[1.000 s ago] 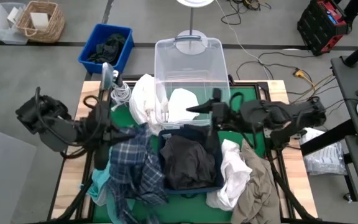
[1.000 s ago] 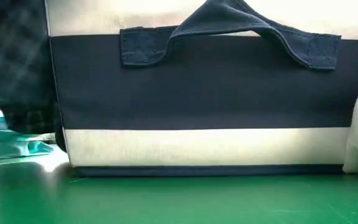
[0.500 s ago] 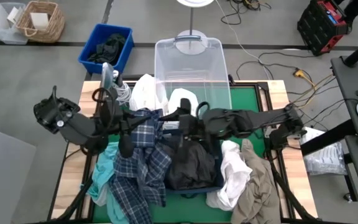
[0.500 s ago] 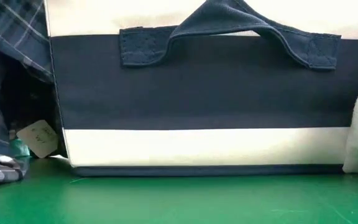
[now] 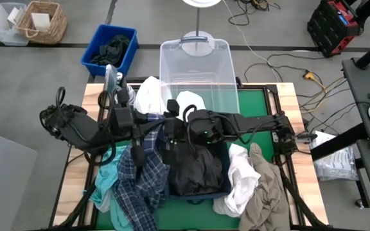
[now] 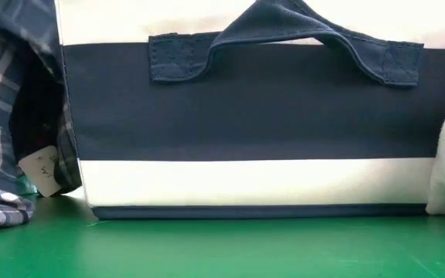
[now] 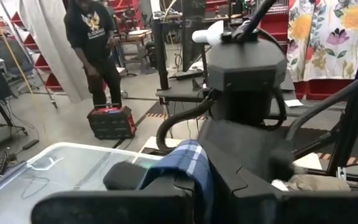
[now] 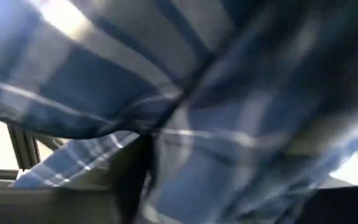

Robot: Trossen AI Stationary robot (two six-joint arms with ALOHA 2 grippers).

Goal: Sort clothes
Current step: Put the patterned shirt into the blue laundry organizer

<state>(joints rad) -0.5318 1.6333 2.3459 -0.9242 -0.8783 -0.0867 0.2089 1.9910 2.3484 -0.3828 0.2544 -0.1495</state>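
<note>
Plaid garment (image 5: 141,173), limp and light, hangs beside the navy fabric box (image 6: 246,116); left gripper (image 5: 135,122) pinches its bunched upper edge, right gripper (image 5: 170,124) adjacent, closure indeterminate.

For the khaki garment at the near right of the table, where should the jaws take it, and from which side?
Take the khaki garment at its raised upper fold, near the white garment, coming straight down from above. It lies crumpled in a long heap with ridges standing up, so a top pinch on a ridge should catch fabric. The right gripper is nearest but busy at the plaid shirt.
</note>
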